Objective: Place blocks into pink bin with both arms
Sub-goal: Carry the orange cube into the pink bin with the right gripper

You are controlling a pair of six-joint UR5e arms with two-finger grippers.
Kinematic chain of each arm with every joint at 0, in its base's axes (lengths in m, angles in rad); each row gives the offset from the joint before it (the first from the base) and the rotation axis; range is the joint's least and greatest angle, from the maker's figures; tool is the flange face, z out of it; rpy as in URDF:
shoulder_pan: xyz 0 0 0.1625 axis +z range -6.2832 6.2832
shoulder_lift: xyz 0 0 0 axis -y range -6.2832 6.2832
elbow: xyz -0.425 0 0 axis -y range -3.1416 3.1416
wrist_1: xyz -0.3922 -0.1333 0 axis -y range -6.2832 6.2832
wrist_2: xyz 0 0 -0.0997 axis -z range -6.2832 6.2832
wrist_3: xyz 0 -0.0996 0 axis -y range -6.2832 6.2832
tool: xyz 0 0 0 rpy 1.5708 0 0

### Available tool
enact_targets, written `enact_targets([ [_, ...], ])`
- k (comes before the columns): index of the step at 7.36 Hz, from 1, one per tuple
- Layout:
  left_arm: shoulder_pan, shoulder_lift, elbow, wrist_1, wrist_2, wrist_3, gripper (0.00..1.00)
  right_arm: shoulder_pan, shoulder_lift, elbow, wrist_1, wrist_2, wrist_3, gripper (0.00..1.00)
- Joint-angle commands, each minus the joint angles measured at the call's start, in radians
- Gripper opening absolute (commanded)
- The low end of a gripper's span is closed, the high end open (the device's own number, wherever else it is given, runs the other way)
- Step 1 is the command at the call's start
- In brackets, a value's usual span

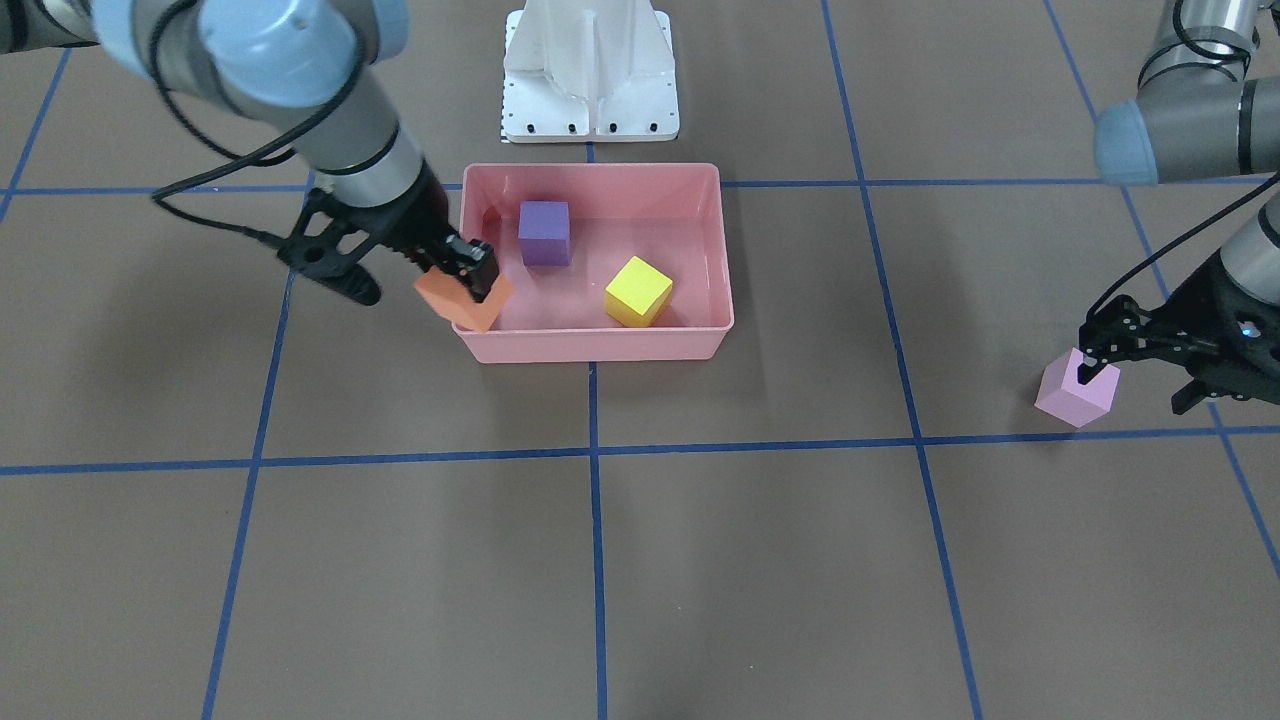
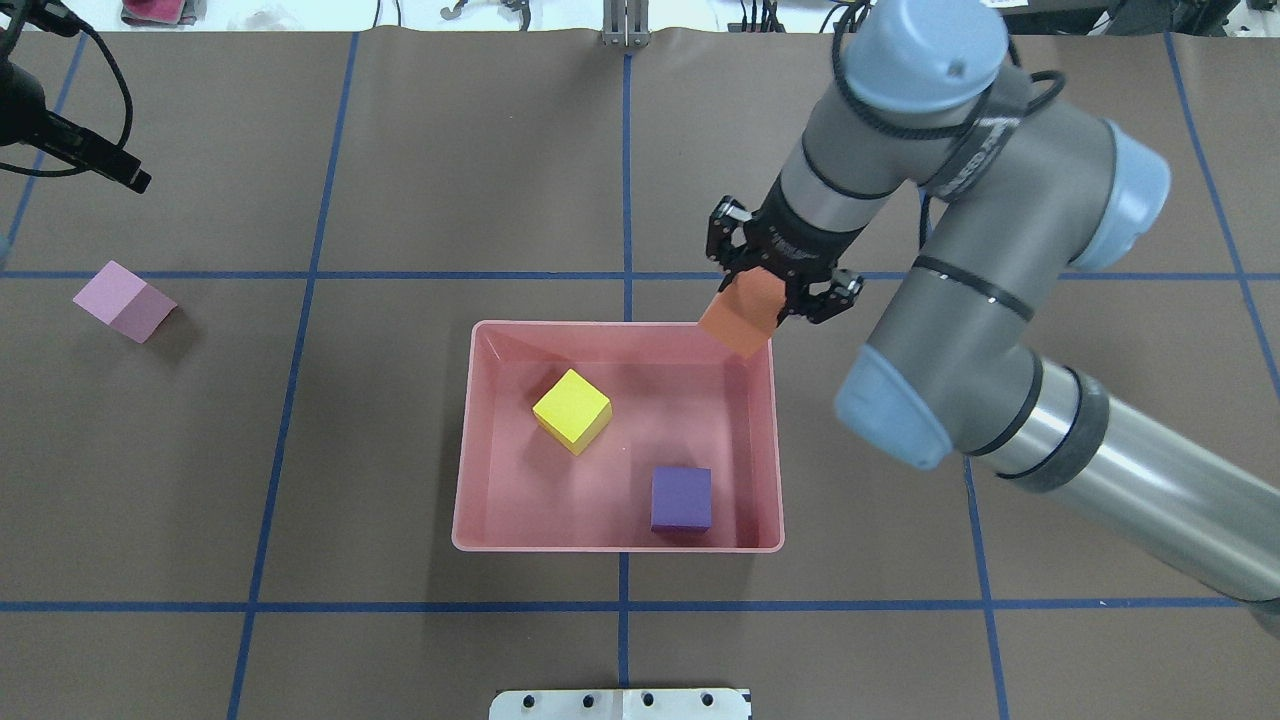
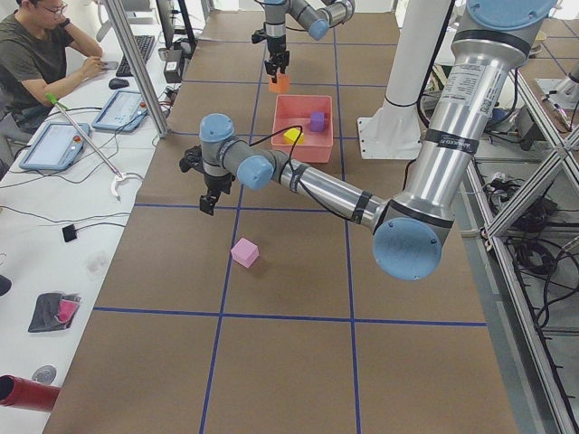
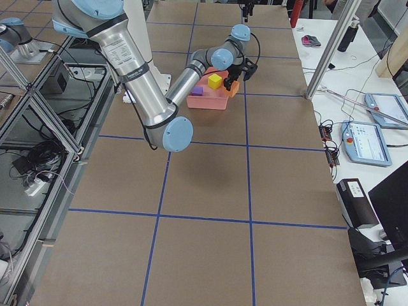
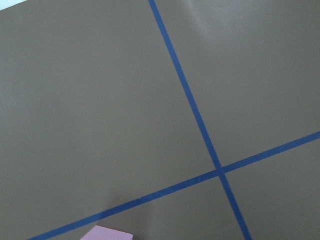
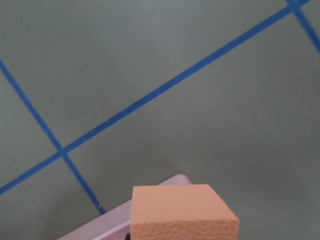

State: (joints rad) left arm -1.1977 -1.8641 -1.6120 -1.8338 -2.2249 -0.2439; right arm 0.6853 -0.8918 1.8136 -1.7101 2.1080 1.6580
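Jaws of right gripper (image 2: 762, 292) grasping orange block (image 2: 740, 318) over pink bin (image 2: 615, 548) corner, left gripper (image 1: 1092, 370) jaws open, light pink block (image 1: 1070, 405) lower, apart from them

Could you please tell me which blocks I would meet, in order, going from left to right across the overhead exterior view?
light pink block → yellow block → purple block → orange block

No text, number or brand can be read in any view except the Universal Robots name on the arm (the teach pendant (image 4: 368, 141) screen is only a blur of colour).
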Motion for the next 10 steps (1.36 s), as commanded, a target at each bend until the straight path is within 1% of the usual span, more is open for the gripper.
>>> enact_targets([
  [1,-0.013,-0.006,0.061,-0.050,-0.004,0.012,0.99,-0.145,0.031,-0.025,-0.006,-0.116,0.049,0.00],
  [2,-0.013,-0.012,0.061,-0.050,-0.004,0.009,0.99,-0.176,0.030,-0.048,-0.005,-0.137,0.049,0.00],
  [4,-0.010,-0.015,0.082,-0.051,-0.002,0.014,0.99,-0.203,0.018,-0.063,-0.003,-0.143,0.048,0.00],
  [5,-0.010,-0.024,0.111,-0.056,-0.001,0.024,0.99,-0.204,0.024,-0.086,-0.002,-0.147,0.045,0.00],
  [6,-0.008,-0.024,0.142,-0.074,-0.001,0.061,0.99,-0.204,0.024,-0.100,-0.002,-0.148,0.042,0.11],
  [7,-0.008,-0.020,0.179,-0.090,-0.001,0.128,0.99,-0.204,0.027,-0.105,-0.002,-0.149,0.039,0.74],
  [8,-0.008,-0.012,0.200,-0.087,-0.005,0.143,0.99,-0.204,0.027,-0.106,-0.002,-0.160,0.039,0.99],
  [9,-0.003,-0.009,0.201,-0.084,-0.016,0.140,0.99,-0.202,0.024,-0.100,-0.003,-0.161,0.036,1.00],
  [10,0.000,0.032,0.199,-0.088,-0.048,0.138,0.99,-0.164,0.024,-0.085,-0.003,-0.154,0.031,1.00],
])
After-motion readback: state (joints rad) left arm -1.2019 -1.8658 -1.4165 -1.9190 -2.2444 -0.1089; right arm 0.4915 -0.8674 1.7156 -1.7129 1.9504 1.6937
